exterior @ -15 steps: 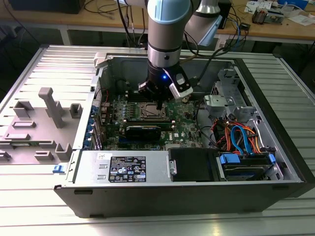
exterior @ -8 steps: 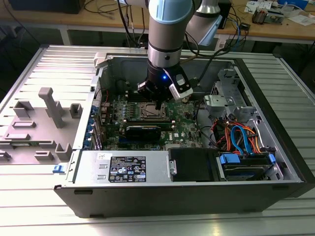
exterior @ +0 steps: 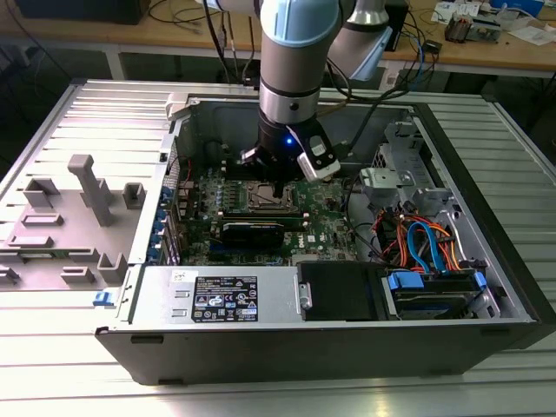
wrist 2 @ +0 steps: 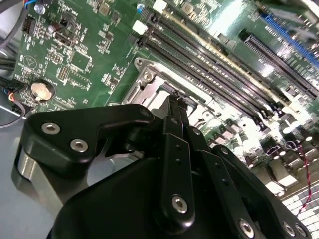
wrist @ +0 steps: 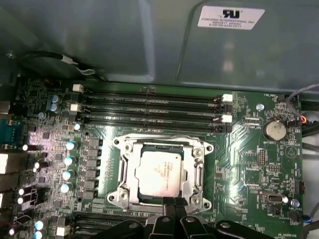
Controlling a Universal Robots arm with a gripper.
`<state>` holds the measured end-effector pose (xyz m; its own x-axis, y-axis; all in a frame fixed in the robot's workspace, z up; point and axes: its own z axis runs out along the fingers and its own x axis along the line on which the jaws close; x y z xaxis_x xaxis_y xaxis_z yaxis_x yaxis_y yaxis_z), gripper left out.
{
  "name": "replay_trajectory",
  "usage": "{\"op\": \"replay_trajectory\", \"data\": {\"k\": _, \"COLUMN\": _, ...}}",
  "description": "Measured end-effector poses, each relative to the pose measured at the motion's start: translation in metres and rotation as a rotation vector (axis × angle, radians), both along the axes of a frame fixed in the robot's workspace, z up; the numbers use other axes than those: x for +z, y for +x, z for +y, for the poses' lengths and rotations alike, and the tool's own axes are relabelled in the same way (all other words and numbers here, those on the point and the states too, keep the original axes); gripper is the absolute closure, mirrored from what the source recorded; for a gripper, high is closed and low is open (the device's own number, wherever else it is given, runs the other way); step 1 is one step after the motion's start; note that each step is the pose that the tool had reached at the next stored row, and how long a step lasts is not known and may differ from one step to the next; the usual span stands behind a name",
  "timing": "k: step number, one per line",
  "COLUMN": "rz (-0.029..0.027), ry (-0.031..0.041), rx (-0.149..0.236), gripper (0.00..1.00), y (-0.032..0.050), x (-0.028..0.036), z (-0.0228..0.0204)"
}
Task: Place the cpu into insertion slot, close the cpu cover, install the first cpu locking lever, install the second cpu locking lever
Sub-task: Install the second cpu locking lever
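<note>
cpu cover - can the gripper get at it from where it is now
Probably yes. In the first wrist view the gripper sits right at the edge of the cpu cover, which lies down around the cpu, and nothing stands between them.

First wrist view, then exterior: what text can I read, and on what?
White sticker on the case wall: print too blurred to read.
Cpu top: faint marks, unreadable.
Motherboard lettering: too small.
Black label on the grey box, exterior view: too small.

Silver-grey cpu (wrist: 160, 172), green motherboard (wrist: 249, 164)
</note>
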<state>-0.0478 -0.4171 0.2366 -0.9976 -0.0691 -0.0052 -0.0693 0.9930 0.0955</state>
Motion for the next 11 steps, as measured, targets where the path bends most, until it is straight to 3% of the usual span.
{"op": "replay_trajectory", "data": {"k": 3, "rz": -0.0001, "ry": 0.0001, "rx": 0.000, "gripper": 0.89, "y": -0.0001, "x": 0.0000, "z": -0.0058}}
{"op": "replay_trajectory", "data": {"k": 9, "rz": 0.0012, "ry": 0.0001, "rx": 0.000, "gripper": 0.89, "y": -0.0004, "x": 0.0000, "z": -0.0129}}
{"op": "replay_trajectory", "data": {"k": 11, "rz": 0.0083, "ry": 0.0002, "rx": 0.000, "gripper": 0.89, "y": -0.0025, "x": -0.0001, "z": -0.0160}}
